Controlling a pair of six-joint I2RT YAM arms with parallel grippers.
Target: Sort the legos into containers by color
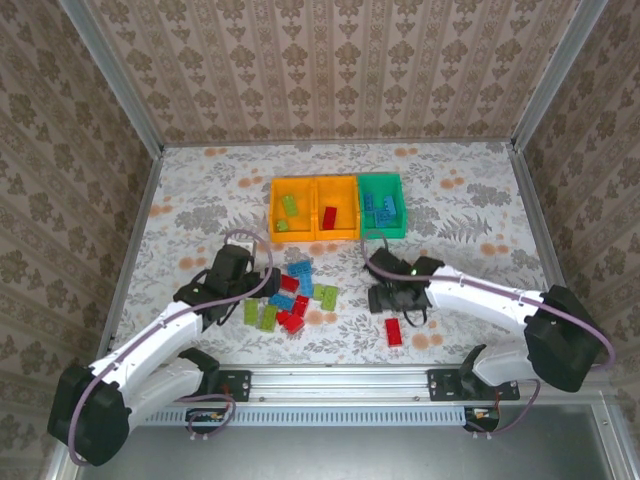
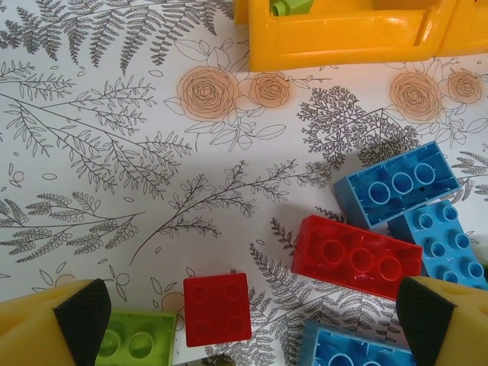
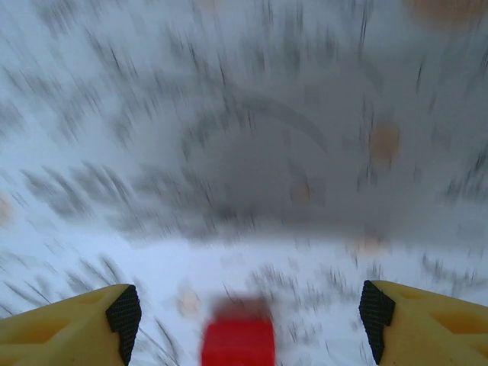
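Observation:
Loose legos (image 1: pixel 291 297) in red, blue and lime green lie in a cluster in front of the containers (image 1: pixel 336 236), a row of two orange bins and one teal bin. The left orange bin holds green bricks, the middle one a red brick, the teal one blue bricks. My left gripper (image 1: pixel 260 284) is open at the cluster's left edge; between its fingers lies a small square red brick (image 2: pixel 217 309), untouched. My right gripper (image 3: pixel 248 328) is open over the table, its view blurred, with a lone red brick (image 3: pixel 238 343) low between its fingers.
A long red brick (image 2: pixel 357 255), blue bricks (image 2: pixel 396 187) and a lime green brick (image 2: pixel 133 339) crowd round the left gripper. The left orange bin's wall (image 2: pixel 343 34) stands just beyond. Metal rails and patterned walls enclose the flowered tabletop (image 1: pixel 200 200).

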